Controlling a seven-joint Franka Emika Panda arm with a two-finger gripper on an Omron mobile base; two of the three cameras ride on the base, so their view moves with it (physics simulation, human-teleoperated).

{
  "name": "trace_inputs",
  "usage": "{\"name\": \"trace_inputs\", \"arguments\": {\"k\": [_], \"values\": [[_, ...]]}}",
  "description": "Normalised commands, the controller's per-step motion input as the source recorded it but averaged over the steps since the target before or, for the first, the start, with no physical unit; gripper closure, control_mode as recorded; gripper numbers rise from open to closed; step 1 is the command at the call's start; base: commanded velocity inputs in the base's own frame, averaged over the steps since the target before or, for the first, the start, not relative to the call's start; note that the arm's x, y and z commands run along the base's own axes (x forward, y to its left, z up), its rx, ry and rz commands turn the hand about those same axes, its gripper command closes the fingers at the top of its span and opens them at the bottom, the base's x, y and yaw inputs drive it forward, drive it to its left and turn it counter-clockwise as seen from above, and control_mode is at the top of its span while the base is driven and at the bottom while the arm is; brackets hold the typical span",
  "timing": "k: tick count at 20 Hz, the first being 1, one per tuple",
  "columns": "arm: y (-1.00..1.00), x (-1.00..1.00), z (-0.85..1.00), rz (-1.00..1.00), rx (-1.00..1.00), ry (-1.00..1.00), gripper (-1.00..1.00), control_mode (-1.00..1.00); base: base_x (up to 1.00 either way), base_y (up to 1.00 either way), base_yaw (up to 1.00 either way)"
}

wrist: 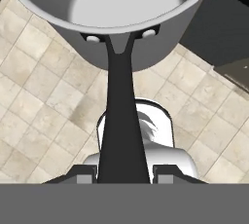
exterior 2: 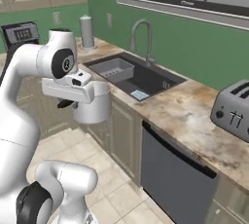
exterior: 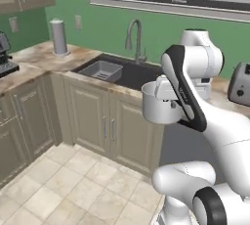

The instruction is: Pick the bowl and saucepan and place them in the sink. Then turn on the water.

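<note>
Saucepan (exterior: 161, 104) clamped by handle in gripper (wrist: 123, 172), mid-frame, short of sink (exterior: 128, 74); bowl unseen, water off.

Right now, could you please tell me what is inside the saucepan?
The saucepan, held by its handle in the pincer, looks empty: the hand view shows a bare pale bottom. Its near inner wall is hidden behind the rim.

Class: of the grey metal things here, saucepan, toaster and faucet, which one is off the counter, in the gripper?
The saucepan: gripper clamps its dark handle, holding it over the floor.
</note>
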Motion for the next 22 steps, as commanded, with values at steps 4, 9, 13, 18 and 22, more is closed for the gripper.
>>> {"name": "trace_inputs", "arguments": {"k": [4,9,13,18,22], "values": [[0.00,0.00,0.00,0.00,0.00,0.00,1.00,1.00,0.42,0.53,-0.43],[0.00,0.00,0.00,0.00,0.00,0.00,1.00,1.00,0.47,0.61,-0.39],[0.00,0.00,0.00,0.00,0.00,0.00,1.00,1.00,0.59,0.51,-0.37],[0.00,0.00,0.00,0.00,0.00,0.00,1.00,1.00,0.61,0.28,-0.37],[0.00,0.00,0.00,0.00,0.00,0.00,1.00,1.00,0.56,0.22,-0.38]]}}
